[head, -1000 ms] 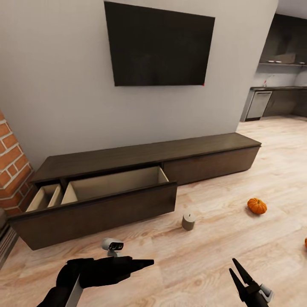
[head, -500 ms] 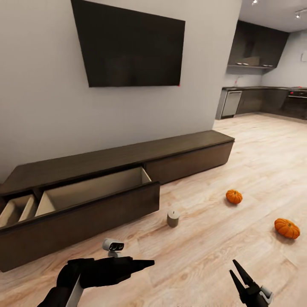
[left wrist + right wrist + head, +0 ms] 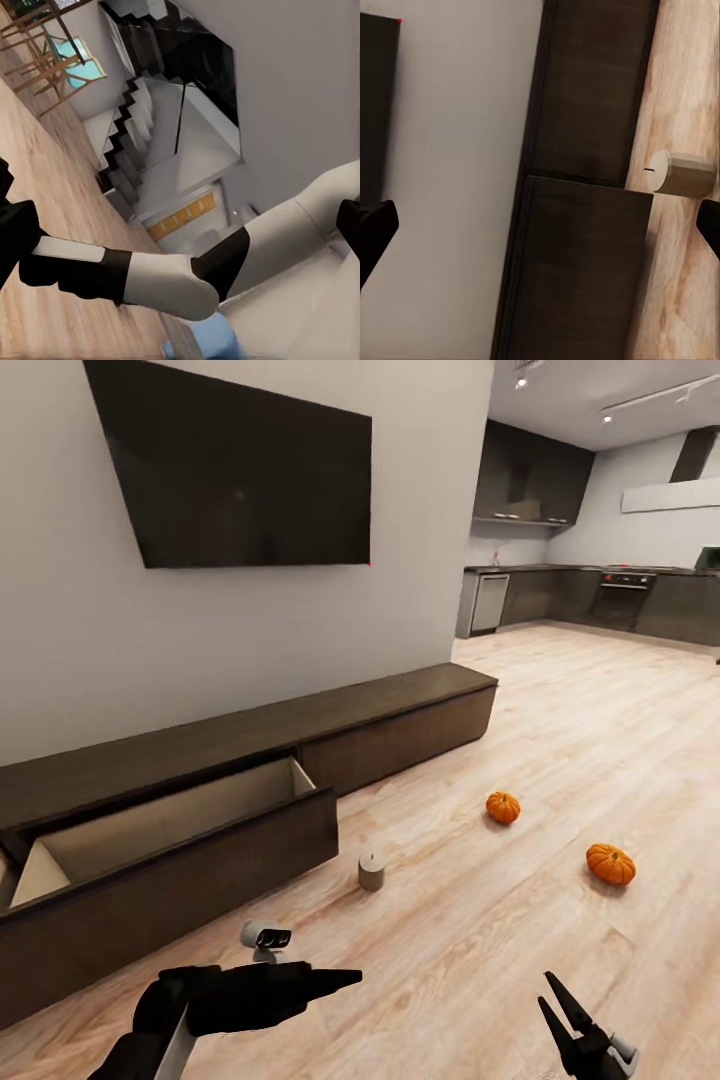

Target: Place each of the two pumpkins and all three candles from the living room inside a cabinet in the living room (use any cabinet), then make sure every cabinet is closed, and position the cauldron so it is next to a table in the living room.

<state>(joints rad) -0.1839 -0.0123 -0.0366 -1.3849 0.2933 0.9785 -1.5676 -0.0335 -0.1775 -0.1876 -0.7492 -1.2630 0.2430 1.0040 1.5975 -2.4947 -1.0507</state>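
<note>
approach to floor items, both grippers empty.
right gripper (image 3: 577, 1015) jaws stood spread, nothing held; left gripper (image 3: 335, 979) fingers looked spread, empty. candle (image 3: 372, 870) stood upright on floor (image 3: 560, 740) just before the open drawer (image 3: 150, 830) of the cabinet (image 3: 400, 715); two pumpkins (image 3: 503, 807) (image 3: 610, 863) lay further right, well apart. judged best: take the candle first, descend over it squarely, grip mid-body.

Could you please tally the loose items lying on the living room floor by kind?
Pumpkins: 2, one nearer the cabinet, one farther out
Candles: 1, upright in front of the open drawer
Total: 3
</note>
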